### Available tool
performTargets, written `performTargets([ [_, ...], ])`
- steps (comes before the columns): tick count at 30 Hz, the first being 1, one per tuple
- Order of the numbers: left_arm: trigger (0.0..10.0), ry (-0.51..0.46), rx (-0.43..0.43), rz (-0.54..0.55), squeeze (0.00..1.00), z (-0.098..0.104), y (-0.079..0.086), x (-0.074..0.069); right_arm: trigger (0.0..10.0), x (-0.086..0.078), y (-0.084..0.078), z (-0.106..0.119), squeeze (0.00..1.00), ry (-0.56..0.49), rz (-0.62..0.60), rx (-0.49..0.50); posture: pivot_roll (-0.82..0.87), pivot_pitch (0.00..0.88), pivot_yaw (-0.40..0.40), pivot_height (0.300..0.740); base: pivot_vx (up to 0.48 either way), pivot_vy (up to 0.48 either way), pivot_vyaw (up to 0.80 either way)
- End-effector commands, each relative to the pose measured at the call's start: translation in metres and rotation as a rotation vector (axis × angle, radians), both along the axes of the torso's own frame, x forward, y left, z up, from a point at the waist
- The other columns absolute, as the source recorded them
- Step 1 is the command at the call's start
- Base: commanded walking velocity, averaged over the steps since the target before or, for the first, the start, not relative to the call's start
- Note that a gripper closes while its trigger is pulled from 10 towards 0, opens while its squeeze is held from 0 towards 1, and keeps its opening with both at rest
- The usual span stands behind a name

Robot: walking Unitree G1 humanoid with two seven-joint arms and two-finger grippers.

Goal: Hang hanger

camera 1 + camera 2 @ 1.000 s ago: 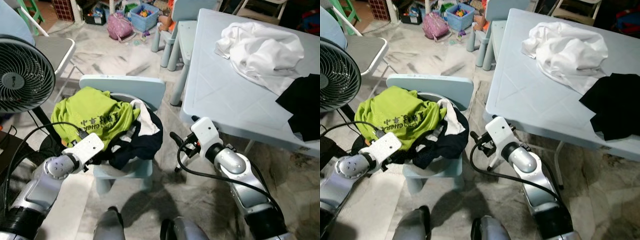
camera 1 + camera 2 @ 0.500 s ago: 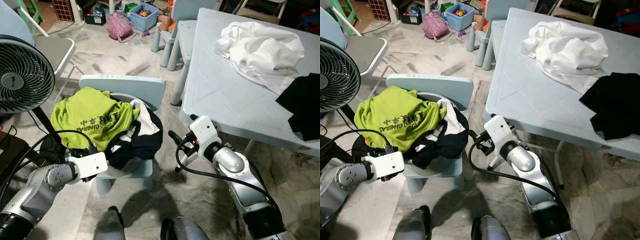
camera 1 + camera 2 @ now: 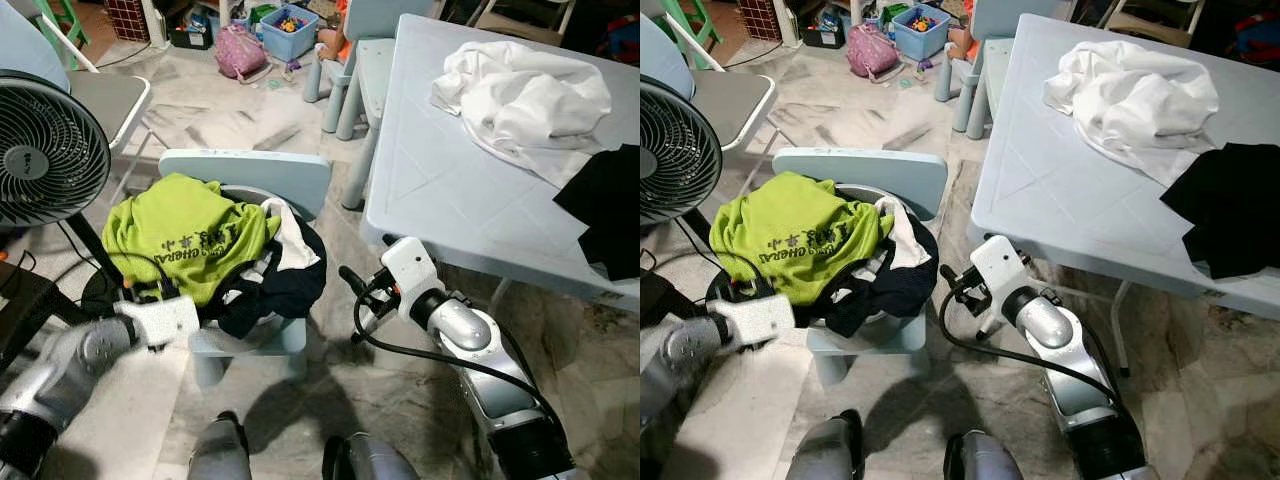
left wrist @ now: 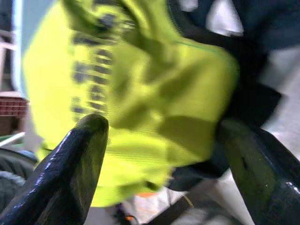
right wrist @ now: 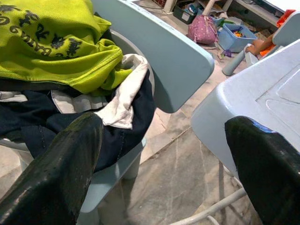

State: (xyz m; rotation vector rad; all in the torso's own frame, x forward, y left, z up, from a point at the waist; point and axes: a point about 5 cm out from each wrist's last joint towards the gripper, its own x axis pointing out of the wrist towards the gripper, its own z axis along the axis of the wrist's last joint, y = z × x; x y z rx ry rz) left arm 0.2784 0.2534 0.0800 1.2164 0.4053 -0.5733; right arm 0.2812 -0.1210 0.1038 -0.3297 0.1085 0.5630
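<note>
No hanger can be seen. A pile of clothes lies on a small light-blue chair (image 3: 250,175): a lime green shirt (image 3: 180,235) on top, a dark navy garment (image 3: 285,285) and a white cloth (image 3: 290,240). My left arm's white wrist block (image 3: 157,318) is blurred at the chair's left front corner. In the left wrist view my left gripper (image 4: 161,124) is open, with the green shirt (image 4: 140,93) just beyond its fingers. My right gripper (image 3: 352,295) hangs open to the right of the chair, nothing between its fingers (image 5: 56,178).
A standing fan (image 3: 45,150) is close on the left. A light-blue table (image 3: 450,190) on the right carries a white garment (image 3: 520,95) and a black one (image 3: 610,210). Toys and boxes (image 3: 285,30) crowd the floor behind; a second chair (image 3: 365,60) stands by the table.
My left arm has shifted a little at the front of the clothes pile, and is blurred now. The right arm has hardly moved.
</note>
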Motion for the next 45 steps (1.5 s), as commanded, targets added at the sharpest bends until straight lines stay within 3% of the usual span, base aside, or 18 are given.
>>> performTargets([
  [1,10.0,0.012,0.01,-0.001,0.0,-0.005,0.002,-0.002,10.0,0.001,-0.005,0.003,0.0,-0.006,-0.014,-0.006,0.01,0.149,-0.094,0.74,0.0,0.0,0.0],
  [20,10.0,0.049,0.049,-0.062,0.0,-0.025,-0.006,0.011,10.0,-0.006,-0.008,0.003,0.0,0.002,-0.019,-0.011,-0.03,0.173,-0.087,0.74,0.0,0.0,0.0],
  [22,9.6,0.059,0.053,-0.075,0.0,-0.026,-0.007,0.011,10.0,-0.006,-0.009,0.002,0.0,0.003,-0.021,-0.011,-0.03,0.176,-0.085,0.74,0.0,0.0,0.0],
  [23,4.3,0.057,0.056,-0.079,0.0,-0.027,-0.007,0.011,10.0,-0.006,-0.01,0.002,0.0,0.005,-0.025,-0.012,-0.03,0.179,-0.083,0.74,0.0,0.0,0.0],
  [24,4.3,0.054,0.056,-0.08,0.0,-0.027,-0.007,0.011,10.0,-0.006,-0.01,0.002,0.0,0.006,-0.026,-0.012,-0.03,0.179,-0.083,0.74,0.0,0.0,0.0],
  [25,0.0,0.067,0.059,-0.091,0.0,-0.028,-0.008,0.011,10.0,-0.006,-0.01,0.002,0.0,0.006,-0.029,-0.012,-0.03,0.181,-0.081,0.74,0.0,0.0,0.0],
  [45,0.0,0.085,0.091,-0.129,0.0,-0.033,-0.004,0.013,10.0,-0.004,-0.009,0.003,0.0,0.006,-0.043,-0.008,-0.03,0.177,-0.073,0.74,0.0,0.0,0.0],
])
